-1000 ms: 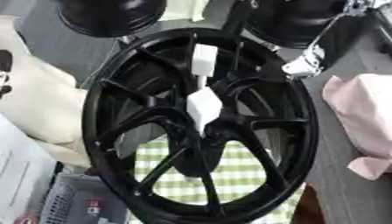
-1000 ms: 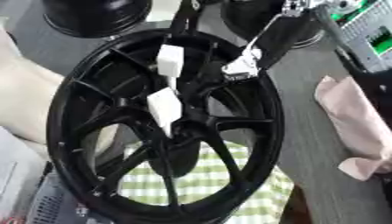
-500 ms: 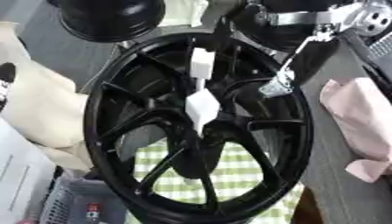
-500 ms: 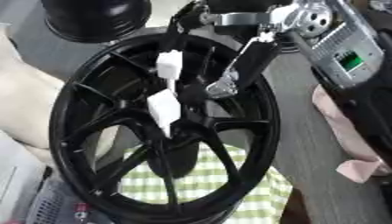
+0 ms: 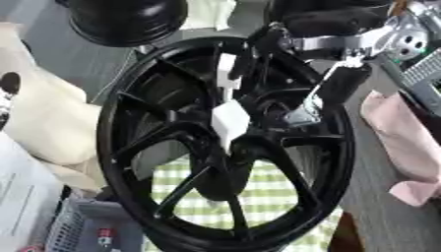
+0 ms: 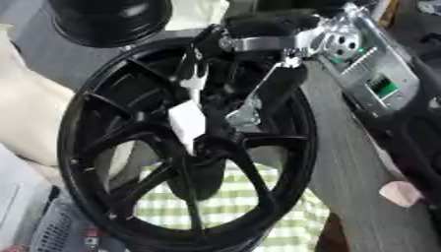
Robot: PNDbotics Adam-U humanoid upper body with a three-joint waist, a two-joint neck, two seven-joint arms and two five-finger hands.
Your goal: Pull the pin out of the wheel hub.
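Note:
A large black spoked wheel hub (image 5: 172,128) stands tilted on a checked cloth. A white blocky piece (image 5: 229,118) sits at its centre, with a narrower white piece (image 5: 227,71) sticking up above it. My right hand (image 5: 331,42) comes in from the upper right and hangs over the hub's upper right part. Its fingers are spread. One long finger (image 5: 331,88) points down to just right of the centre piece. Another finger (image 6: 200,47) lies near the top of the upper white piece; contact cannot be made out. A bit of my left hand shows at the left edge of the left eye's view.
A second black wheel (image 5: 129,19) stands behind at the upper left. A cream cloth (image 5: 43,118) lies left of the hub, a pink cloth (image 5: 405,142) right of it. A green-and-white checked cloth (image 5: 267,197) lies under the hub, and a grey basket (image 5: 86,226) sits at the lower left.
My right hand has moved down a little, still over the hub's upper right part. The whole picture has also shifted a little.

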